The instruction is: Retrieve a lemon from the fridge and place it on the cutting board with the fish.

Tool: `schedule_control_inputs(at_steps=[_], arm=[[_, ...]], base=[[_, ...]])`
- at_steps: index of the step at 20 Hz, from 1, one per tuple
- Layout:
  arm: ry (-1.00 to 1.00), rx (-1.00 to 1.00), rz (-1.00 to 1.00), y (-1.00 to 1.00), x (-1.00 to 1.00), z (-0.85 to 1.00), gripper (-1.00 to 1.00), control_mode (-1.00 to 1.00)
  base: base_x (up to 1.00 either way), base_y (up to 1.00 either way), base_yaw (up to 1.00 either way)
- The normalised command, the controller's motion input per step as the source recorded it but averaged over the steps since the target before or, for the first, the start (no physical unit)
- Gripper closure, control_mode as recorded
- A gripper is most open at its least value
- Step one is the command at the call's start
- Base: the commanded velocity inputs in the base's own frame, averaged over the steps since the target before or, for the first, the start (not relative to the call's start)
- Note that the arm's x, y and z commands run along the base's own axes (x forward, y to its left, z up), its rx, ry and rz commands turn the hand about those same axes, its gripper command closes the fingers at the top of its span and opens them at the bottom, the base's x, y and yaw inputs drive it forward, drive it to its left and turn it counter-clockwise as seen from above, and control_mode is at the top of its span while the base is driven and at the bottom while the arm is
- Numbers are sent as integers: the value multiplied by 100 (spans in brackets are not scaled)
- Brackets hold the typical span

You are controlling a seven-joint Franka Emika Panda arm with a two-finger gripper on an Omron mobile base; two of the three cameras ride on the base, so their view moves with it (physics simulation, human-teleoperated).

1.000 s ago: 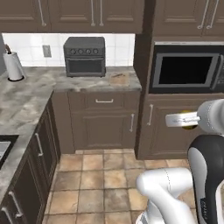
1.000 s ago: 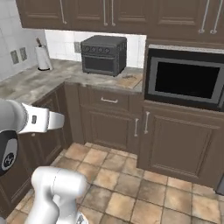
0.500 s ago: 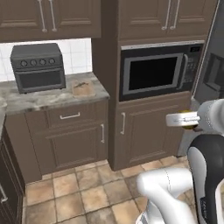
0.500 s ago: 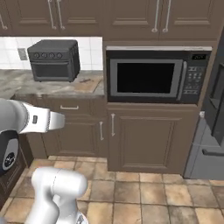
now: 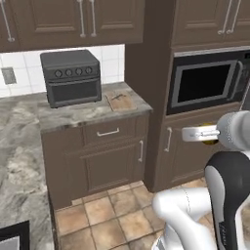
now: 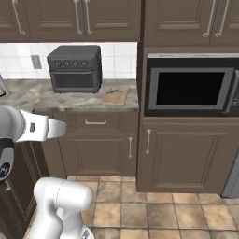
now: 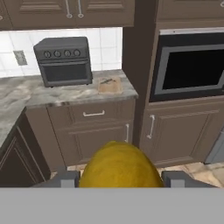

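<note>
My gripper (image 7: 119, 178) is shut on the lemon (image 7: 119, 165), a smooth yellow fruit bulging between the two dark fingertips (image 7: 65, 178) at the bottom of the hand view. In the left base view the gripper (image 5: 202, 134) hangs in front of the lower cabinet with a sliver of the lemon (image 5: 210, 142) behind it. The brown cutting board (image 7: 109, 85) lies on the counter's right end beside the toaster oven, a small dark fish (image 7: 106, 81) on it. The board (image 5: 119, 102) (image 6: 114, 96) is well ahead of the gripper. A grey strip of the fridge (image 7: 217, 151) shows at the right edge.
A dark grey toaster oven (image 5: 72, 78) stands on the marble counter (image 5: 83, 113) left of the board. The black built-in microwave (image 6: 191, 89) fills the tall cabinet to the right. Drawers and cabinet doors (image 6: 95, 149) are below the counter, with tiled floor (image 6: 154, 212) in front.
The whole picture has shifted with the base: the counter, toaster oven and board now sit nearer the centre, and the fridge has slid off to the right. The lemon stays in the gripper.
</note>
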Motion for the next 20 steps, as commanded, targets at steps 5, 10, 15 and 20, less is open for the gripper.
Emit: schedule_control_inputs(at_steps=[5, 10, 15, 20], arm=[[0, 0, 0, 0, 0, 0, 100, 100], [0, 0, 0, 0, 0, 0, 100, 100], [0, 0, 0, 0, 0, 0, 100, 100], [0, 0, 0, 0, 0, 0, 100, 100]], base=[[59, 1, 5], [98, 3, -1], [94, 24, -5], [59, 14, -4]])
